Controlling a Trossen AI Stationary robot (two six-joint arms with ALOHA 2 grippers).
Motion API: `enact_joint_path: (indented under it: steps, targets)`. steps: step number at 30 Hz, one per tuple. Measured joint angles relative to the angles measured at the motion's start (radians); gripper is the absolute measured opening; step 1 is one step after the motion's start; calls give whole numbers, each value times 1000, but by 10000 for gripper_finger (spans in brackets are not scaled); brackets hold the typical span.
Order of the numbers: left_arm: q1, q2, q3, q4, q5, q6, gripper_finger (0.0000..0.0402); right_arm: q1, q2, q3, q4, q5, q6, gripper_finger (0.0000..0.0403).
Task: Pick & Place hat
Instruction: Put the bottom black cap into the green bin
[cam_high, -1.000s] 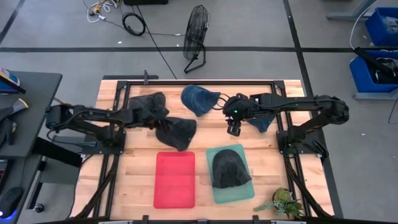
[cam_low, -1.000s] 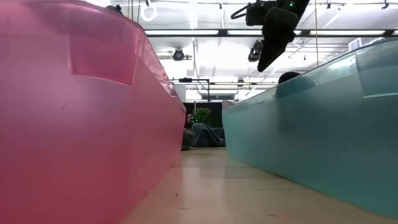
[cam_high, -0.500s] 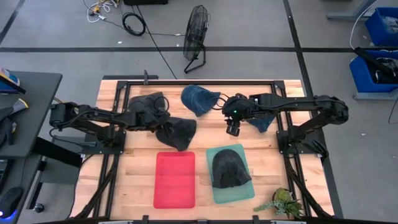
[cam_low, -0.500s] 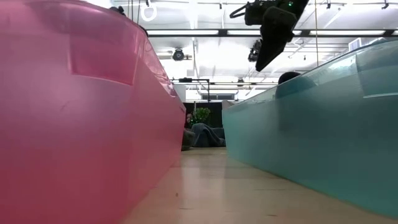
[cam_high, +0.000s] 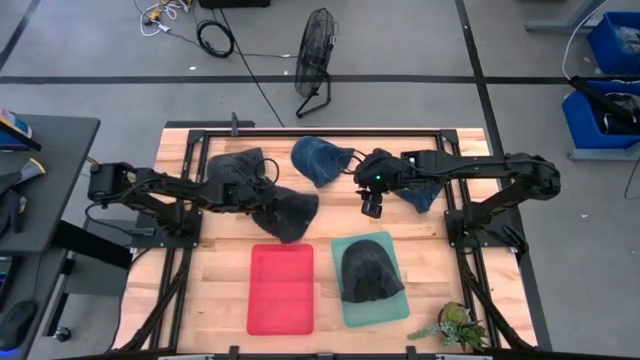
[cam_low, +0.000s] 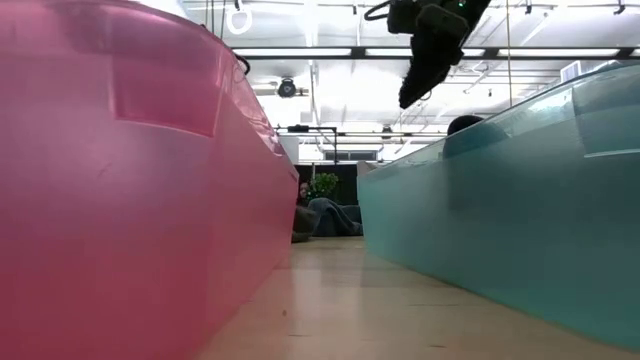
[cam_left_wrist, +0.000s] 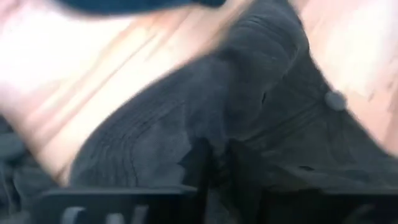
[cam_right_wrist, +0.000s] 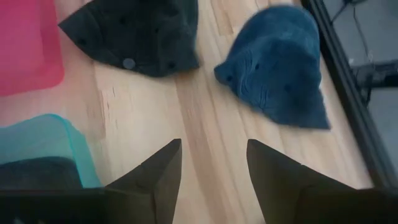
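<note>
The left claw sits left of centre in the high view, its fingers drawn nearly together on a fold of the dark grey hat, pinching the cloth at the hat's upper left edge. That hat lies on the desk just above the red tray, with another dark grey hat bunched up beside the left arm, towards the upper left. The right claw hangs right of centre, above the desk, its fingers about half open with nothing between them. A blue hat lies just to its upper left. Below it, the teal tray holds a black hat. A small plant stands at the desk's lower right corner.
</note>
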Motion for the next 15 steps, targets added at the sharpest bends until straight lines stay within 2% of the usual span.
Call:
enact_joint_path:
  steps: [2,7,10,15]
  targets:
    - [-1,-13,13,6,6,57,16,0,5,0,33,-4,-34,188]
    - [-18,-20,123,3,43,237,15,0,35,1,177,-121,-133,188]
    - [-28,10,203,-44,42,296,11,0,72,1,309,-190,-134,188]
    - [-27,60,303,-44,30,381,14,8,153,1,424,-209,-188,188]
